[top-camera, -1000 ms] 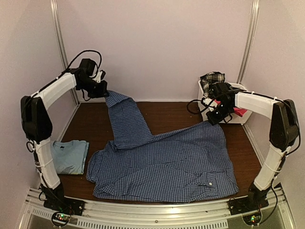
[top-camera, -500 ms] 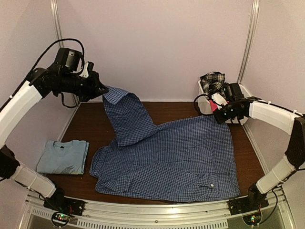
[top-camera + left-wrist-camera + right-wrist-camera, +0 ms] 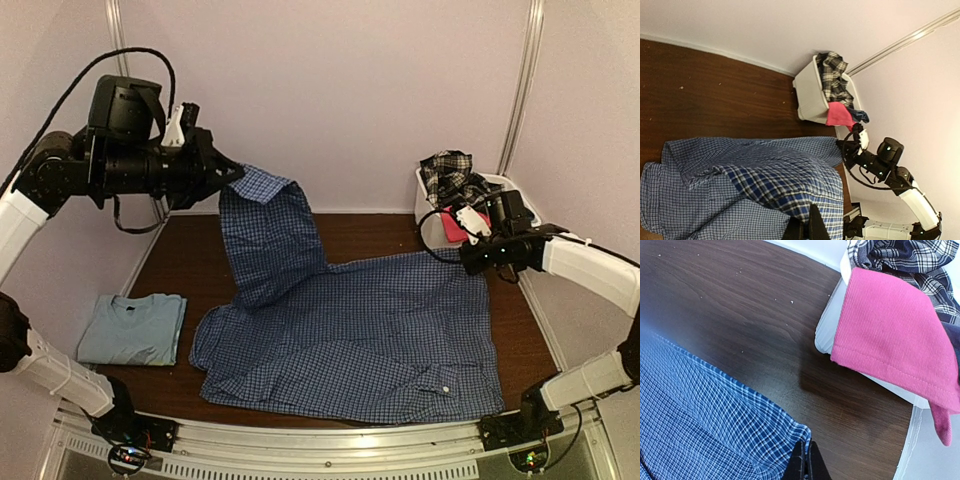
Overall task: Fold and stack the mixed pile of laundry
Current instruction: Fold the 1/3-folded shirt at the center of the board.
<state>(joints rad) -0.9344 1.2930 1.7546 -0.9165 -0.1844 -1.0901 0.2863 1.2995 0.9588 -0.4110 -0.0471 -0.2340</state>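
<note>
As left tool [image 3: 232,175] holds sleeve [image 3: 270,240], shirt [image 3: 370,340] lies crosswise.

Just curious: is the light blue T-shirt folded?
Folded: the light blue T-shirt lies as a compact rectangle beside the checked shirt.

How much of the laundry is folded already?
One looks done: the light blue T-shirt lies folded on the left. In hand is the checked shirt, spread on the table; the left gripper lifts one end, the right gripper pinches a far corner. Left to do: the plaid piece and pink piece in the white basket.
</note>
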